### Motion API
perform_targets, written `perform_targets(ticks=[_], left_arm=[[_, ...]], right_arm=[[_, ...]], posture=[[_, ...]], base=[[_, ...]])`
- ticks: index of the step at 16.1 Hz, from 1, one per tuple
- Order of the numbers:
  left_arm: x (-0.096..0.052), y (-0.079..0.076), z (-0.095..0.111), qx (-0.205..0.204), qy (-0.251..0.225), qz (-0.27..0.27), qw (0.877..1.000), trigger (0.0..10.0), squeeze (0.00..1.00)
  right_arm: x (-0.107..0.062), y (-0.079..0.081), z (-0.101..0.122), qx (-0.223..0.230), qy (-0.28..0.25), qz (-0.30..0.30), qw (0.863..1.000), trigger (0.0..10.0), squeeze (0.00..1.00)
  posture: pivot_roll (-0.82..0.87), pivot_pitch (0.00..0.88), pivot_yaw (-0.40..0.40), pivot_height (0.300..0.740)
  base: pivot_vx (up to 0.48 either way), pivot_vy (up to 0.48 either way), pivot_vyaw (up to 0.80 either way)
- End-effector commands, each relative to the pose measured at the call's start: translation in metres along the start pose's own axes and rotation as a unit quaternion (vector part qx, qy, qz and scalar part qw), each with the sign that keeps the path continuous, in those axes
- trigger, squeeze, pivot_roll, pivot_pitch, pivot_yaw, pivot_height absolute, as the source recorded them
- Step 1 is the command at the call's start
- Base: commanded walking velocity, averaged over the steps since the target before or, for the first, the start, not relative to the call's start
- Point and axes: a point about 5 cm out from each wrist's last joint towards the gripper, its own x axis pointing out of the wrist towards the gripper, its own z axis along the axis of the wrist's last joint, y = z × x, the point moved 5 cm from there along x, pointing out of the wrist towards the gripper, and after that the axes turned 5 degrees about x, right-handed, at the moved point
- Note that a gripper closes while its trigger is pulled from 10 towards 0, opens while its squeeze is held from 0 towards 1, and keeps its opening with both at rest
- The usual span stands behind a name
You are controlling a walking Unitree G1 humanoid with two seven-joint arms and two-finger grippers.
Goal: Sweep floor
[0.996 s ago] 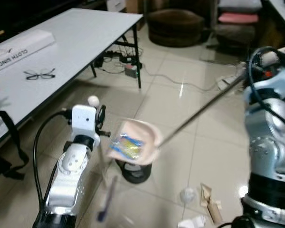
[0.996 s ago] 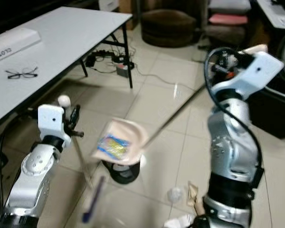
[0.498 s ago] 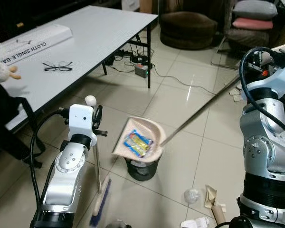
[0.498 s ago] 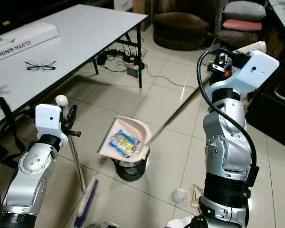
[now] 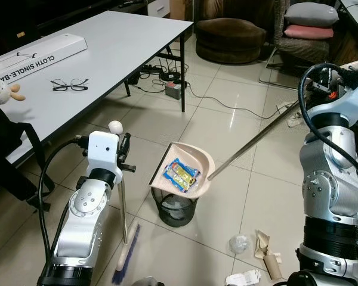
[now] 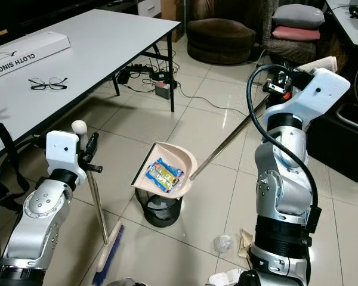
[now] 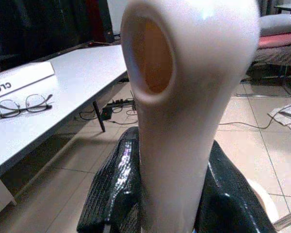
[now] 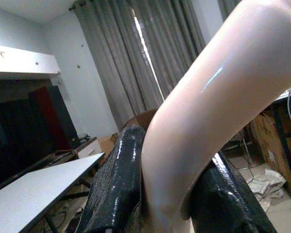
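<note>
Left eye view: right claw (image 8: 160, 194) clamps the dustpan (image 5: 185, 176) handle, pan above the bin (image 5: 176, 208); left claw (image 7: 160, 194) clamps the broom (image 5: 125, 238). Tilting off-centre would spill the wrapper (image 5: 181, 174) onto the floor (image 5: 238, 137).

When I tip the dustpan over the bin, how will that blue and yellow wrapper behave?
The wrapper looks thin and flat, so probably very light; it should slide off the smooth dustpan easily. Being so light, it may flutter and miss the small wire bin below. The right pincer grips the long handle's far end, so the pan may wobble.
</note>
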Motion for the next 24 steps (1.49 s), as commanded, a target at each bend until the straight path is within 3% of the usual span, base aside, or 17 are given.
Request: perform_targets(ticks=[1, 5, 10, 12, 13, 15, 16, 19, 20, 21, 22, 24], left_arm=[[0.000, 0.000, 0.004, 0.011, -0.005, -0.006, 1.000, 10.0, 0.00], [0.000, -0.001, 0.004, 0.014, -0.004, -0.011, 1.000, 10.0, 0.00], [0.001, -0.002, 0.004, 0.015, -0.004, -0.013, 1.000, 10.0, 0.00], [0.001, -0.002, 0.004, 0.016, -0.003, -0.013, 1.000, 10.0, 0.00], [0.002, -0.002, 0.004, 0.017, -0.003, -0.013, 1.000, 10.0, 0.00], [0.002, -0.002, 0.004, 0.018, -0.003, -0.014, 1.000, 10.0, 0.00], [0.002, -0.002, 0.004, 0.019, -0.004, -0.015, 1.000, 10.0, 0.00], [0.002, -0.003, 0.005, 0.021, -0.004, -0.016, 1.000, 10.0, 0.00], [0.003, -0.004, 0.005, 0.022, -0.005, -0.019, 1.000, 10.0, 0.00], [0.003, -0.005, 0.005, 0.023, -0.005, -0.020, 1.000, 10.0, 0.00], [0.003, -0.005, 0.005, 0.024, -0.005, -0.021, 0.999, 10.0, 0.00], [0.003, -0.005, 0.005, 0.024, -0.006, -0.022, 0.999, 10.0, 0.00]], right_arm=[[0.002, 0.004, 0.011, 0.014, -0.029, 0.004, 0.999, 10.0, 0.00], [0.002, 0.004, 0.008, -0.003, -0.037, 0.016, 0.999, 10.0, 0.00], [0.000, 0.038, 0.002, -0.061, -0.050, 0.116, 0.990, 10.0, 0.00], [-0.005, 0.056, -0.001, -0.094, -0.060, 0.167, 0.980, 10.0, 0.00], [-0.013, 0.074, -0.003, -0.112, -0.072, 0.213, 0.968, 10.0, 0.00], [-0.022, 0.088, -0.006, -0.124, -0.081, 0.251, 0.956, 10.0, 0.00], [-0.032, 0.103, -0.010, -0.135, -0.088, 0.291, 0.943, 10.0, 0.00], [-0.045, 0.117, -0.016, -0.141, -0.092, 0.332, 0.928, 10.0, 0.00], [-0.062, 0.133, -0.023, -0.141, -0.094, 0.378, 0.910, 10.0, 0.00], [-0.068, 0.138, -0.025, -0.149, -0.096, 0.396, 0.901, 10.0, 0.00], [-0.080, 0.147, -0.032, -0.167, -0.099, 0.430, 0.882, 10.0, 0.00], [-0.090, 0.152, -0.037, -0.180, -0.102, 0.454, 0.867, 10.0, 0.00]], posture=[[-0.01, 0.050, 0.059, 0.740], [-0.01, 0.050, 0.064, 0.740], [-0.01, 0.049, 0.062, 0.740], [-0.01, 0.048, 0.061, 0.740], [0.00, 0.047, 0.063, 0.740], [0.00, 0.047, 0.063, 0.740], [0.00, 0.047, 0.065, 0.740], [0.00, 0.046, 0.066, 0.740], [0.00, 0.046, 0.067, 0.740], [-0.01, 0.047, 0.066, 0.740], [-0.01, 0.047, 0.066, 0.740], [-0.01, 0.047, 0.066, 0.740]], base=[[0.000, 0.000, 0.00], [0.000, 0.000, 0.00], [0.000, 0.000, 0.00], [0.000, 0.000, 0.00], [0.000, 0.000, 0.00], [0.000, 0.000, 0.00], [0.000, 0.000, 0.00], [0.000, 0.000, 0.00], [0.000, 0.000, 0.00], [0.000, 0.000, 0.00], [0.000, 0.000, 0.00], [0.000, 0.000, 0.00]])
